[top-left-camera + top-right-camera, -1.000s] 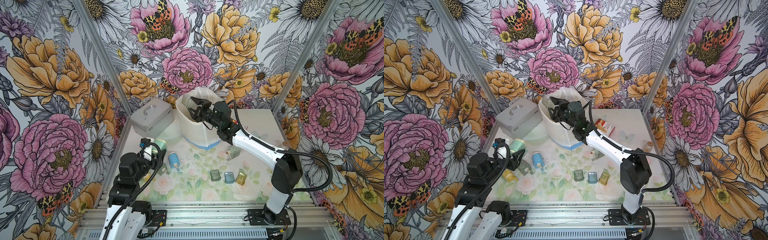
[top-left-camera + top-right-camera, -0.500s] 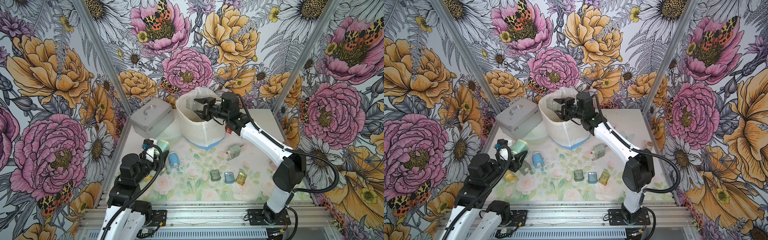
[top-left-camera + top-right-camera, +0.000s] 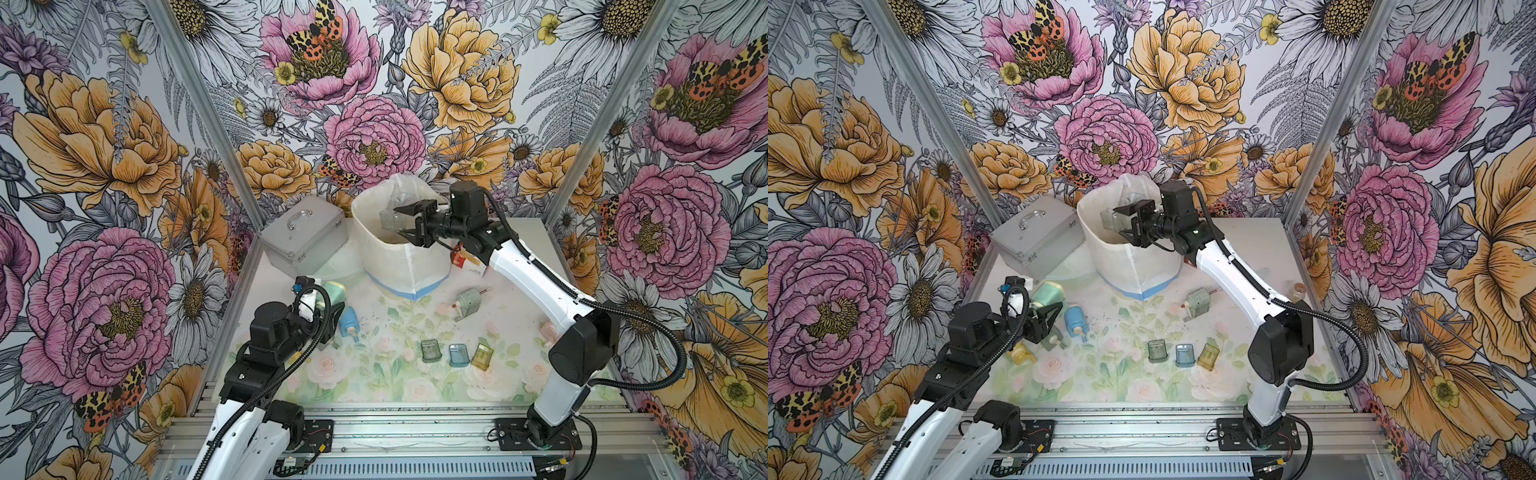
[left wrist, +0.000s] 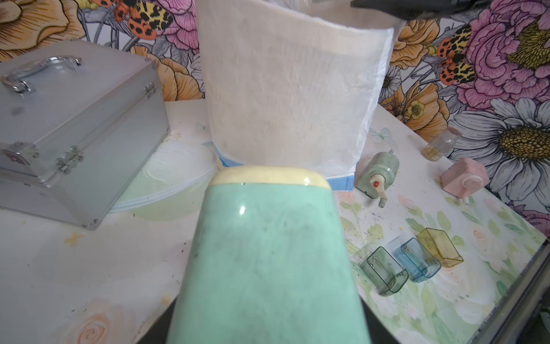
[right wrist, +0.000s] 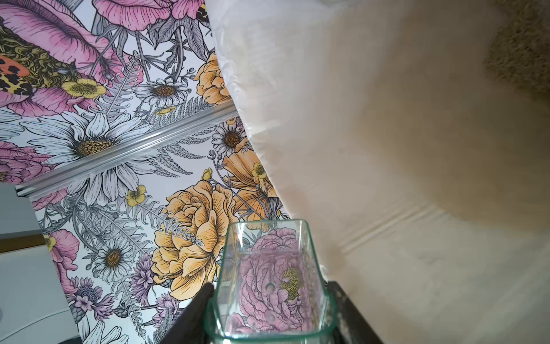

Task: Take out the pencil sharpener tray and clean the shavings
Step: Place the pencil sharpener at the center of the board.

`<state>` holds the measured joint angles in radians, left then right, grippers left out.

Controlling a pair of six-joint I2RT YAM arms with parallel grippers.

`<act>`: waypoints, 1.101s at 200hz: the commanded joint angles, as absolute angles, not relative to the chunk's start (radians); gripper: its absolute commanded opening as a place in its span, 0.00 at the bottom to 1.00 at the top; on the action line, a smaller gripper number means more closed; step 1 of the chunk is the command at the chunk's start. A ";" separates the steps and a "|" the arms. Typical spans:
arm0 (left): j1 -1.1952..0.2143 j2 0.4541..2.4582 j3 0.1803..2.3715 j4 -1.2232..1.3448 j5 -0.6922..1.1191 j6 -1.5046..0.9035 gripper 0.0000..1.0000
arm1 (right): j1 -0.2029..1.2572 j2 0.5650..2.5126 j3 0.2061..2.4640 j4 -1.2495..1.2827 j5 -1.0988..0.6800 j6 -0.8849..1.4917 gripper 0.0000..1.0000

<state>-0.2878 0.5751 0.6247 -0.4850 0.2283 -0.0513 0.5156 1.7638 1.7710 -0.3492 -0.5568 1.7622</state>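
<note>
Nearest, at about 5 o'clock on the desk (image 3: 374,382), three tinted trays (image 3: 458,355) are laid in a row, with dark flecks of shavings (image 4: 361,214) scattered around them. At 9 o'clock the left arm is folded low, and the left tool (image 3: 1047,320) is clamped on the mint sharpener body (image 4: 268,253). Farthest, at 12 o'clock, the right arm is stretched out nearly level with its wrist rolled. The right tool (image 3: 409,226) is closed on the clear tray (image 5: 270,286), which is held over the mouth of the white bag (image 3: 399,257). The tray looks empty, and a brown heap (image 5: 523,53) is seen inside the bag. The dumping step is judged nearly finished. Next, the tray would have to be drawn back clear of the bag's rim without snagging it, then set down by the row or returned to the mint body.
</note>
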 commanded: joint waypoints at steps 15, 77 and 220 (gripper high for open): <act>-0.419 0.634 0.676 -0.413 0.077 -0.110 0.00 | 0.508 1.782 1.833 -0.346 -0.577 1.758 0.38; -0.639 0.752 0.592 -0.190 -0.116 -0.124 0.00 | 0.496 1.787 1.836 -0.344 -0.566 1.745 0.37; -0.772 0.994 0.579 -0.022 -0.436 -0.288 0.00 | 0.439 1.759 1.860 -0.419 -0.614 1.227 0.32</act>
